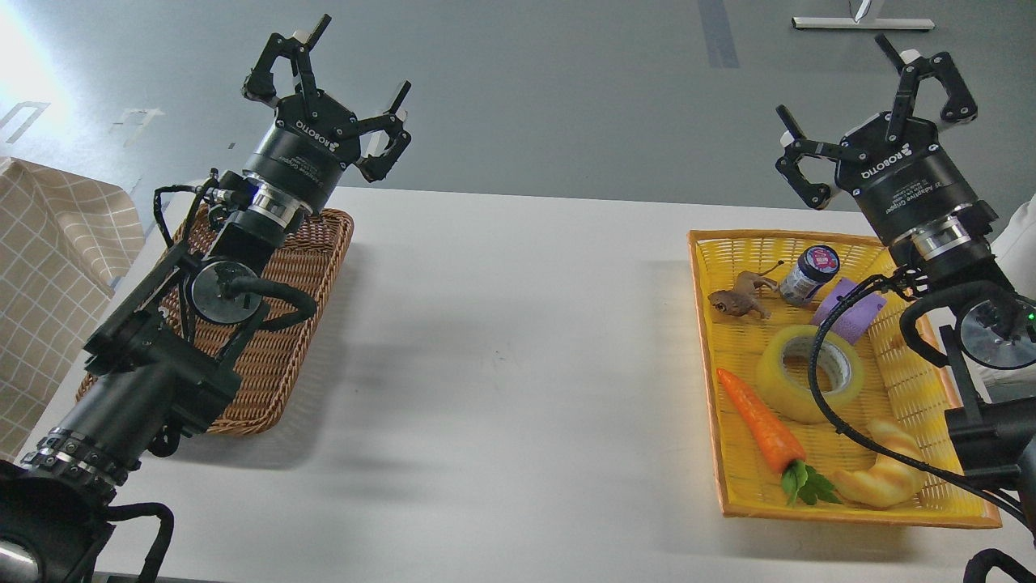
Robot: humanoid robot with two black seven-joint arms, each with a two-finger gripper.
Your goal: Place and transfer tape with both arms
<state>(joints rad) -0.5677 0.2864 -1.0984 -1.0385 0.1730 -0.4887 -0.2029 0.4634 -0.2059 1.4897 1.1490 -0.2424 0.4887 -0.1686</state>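
Two tools showed in the head view, both raised above the far edge of the white tabletop (502, 340). The left tool (336, 77) had its fingers spread wide and held nothing; it stood above the far end of a brown wicker basket (316, 259). The right tool (878, 105) was likewise spread wide and empty, above the far right corner of a yellow basket (728, 486). The tape (789, 389) lay flat in the middle of that yellow basket, a black cable crossing over it. Just beside it lay a carrot (757, 425) on the left, a croissant (886, 478) nearer, and a purple block (854, 312), a small jar (809, 274) and a brown animal figure (738, 300) beyond.
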